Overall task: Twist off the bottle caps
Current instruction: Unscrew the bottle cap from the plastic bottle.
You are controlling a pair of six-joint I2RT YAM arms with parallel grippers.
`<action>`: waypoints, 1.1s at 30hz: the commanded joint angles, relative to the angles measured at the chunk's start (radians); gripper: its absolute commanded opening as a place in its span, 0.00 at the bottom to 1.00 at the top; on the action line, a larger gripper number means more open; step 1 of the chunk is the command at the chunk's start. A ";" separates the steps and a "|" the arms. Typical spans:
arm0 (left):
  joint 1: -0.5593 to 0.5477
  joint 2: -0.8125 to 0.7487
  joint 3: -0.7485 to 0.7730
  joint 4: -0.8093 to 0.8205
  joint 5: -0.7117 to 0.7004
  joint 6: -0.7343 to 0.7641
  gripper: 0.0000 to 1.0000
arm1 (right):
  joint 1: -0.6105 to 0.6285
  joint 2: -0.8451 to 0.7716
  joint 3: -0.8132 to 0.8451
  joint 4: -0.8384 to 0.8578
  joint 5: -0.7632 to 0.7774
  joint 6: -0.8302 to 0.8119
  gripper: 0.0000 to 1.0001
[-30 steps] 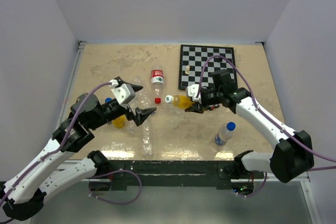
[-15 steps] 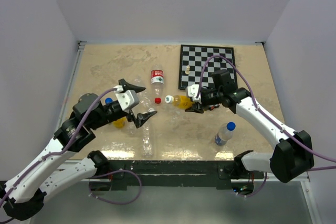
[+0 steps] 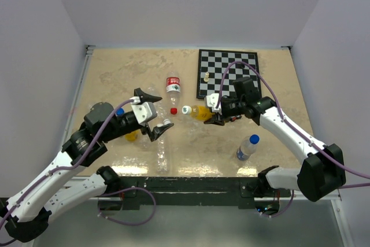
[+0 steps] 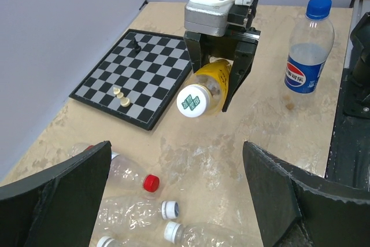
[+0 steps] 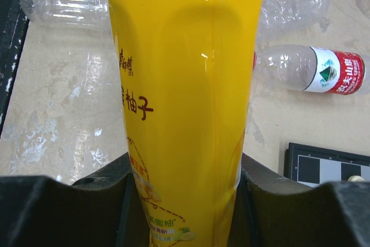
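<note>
My right gripper [image 3: 213, 114] is shut on an orange-yellow bottle [image 3: 202, 112] and holds it level, its white cap [image 3: 186, 109] pointing left. The right wrist view shows the bottle [image 5: 185, 85] filling the space between the right gripper's jaws [image 5: 186, 166]. My left gripper [image 3: 162, 111] is open and empty, a short way left of that cap. In the left wrist view the cap [image 4: 193, 100] and bottle [image 4: 215, 79] lie ahead of the open left gripper [image 4: 176, 146]. A second orange-yellow bottle [image 3: 131, 134] with a blue cap [image 3: 119, 110] lies partly under the left arm. A clear blue-labelled bottle [image 3: 246, 147] with a blue cap [image 3: 254, 139] stands at the front right.
A chessboard [image 3: 228, 73] with a few pieces [image 3: 205, 76] lies at the back right. A red-labelled clear bottle [image 3: 173, 85] with a red cap [image 3: 173, 110] lies mid-table. Clear unlabelled bottles [image 3: 162, 153] lie below the left gripper.
My left gripper has moved right toward the held bottle's white cap, and its wrist has turned. The right arm and its bottle have not moved.
</note>
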State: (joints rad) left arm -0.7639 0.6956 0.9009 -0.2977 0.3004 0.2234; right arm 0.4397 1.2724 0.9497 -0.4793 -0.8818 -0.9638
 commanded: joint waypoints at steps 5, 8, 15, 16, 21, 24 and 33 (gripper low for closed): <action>0.002 -0.011 -0.016 0.026 0.032 0.089 1.00 | -0.001 0.001 0.015 -0.001 -0.019 -0.019 0.00; 0.002 -0.005 -0.020 0.029 0.034 0.113 1.00 | 0.001 0.004 0.015 -0.002 -0.019 -0.019 0.00; 0.002 0.022 -0.022 0.046 0.065 0.117 0.99 | 0.001 0.004 0.017 -0.004 -0.019 -0.023 0.00; 0.002 0.024 -0.020 0.048 0.068 0.119 0.99 | 0.001 0.004 0.017 -0.005 -0.019 -0.023 0.00; 0.002 0.030 -0.023 0.061 0.097 0.110 0.99 | 0.001 0.007 0.020 -0.012 -0.020 -0.027 0.00; 0.002 0.042 -0.022 0.060 0.109 0.114 0.99 | 0.001 0.005 0.020 -0.013 -0.022 -0.027 0.00; 0.002 0.082 -0.003 0.077 0.129 0.117 0.99 | 0.001 0.005 0.021 -0.013 -0.022 -0.030 0.00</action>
State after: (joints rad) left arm -0.7639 0.7673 0.8841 -0.2852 0.3962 0.3256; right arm 0.4397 1.2766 0.9497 -0.4892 -0.8818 -0.9752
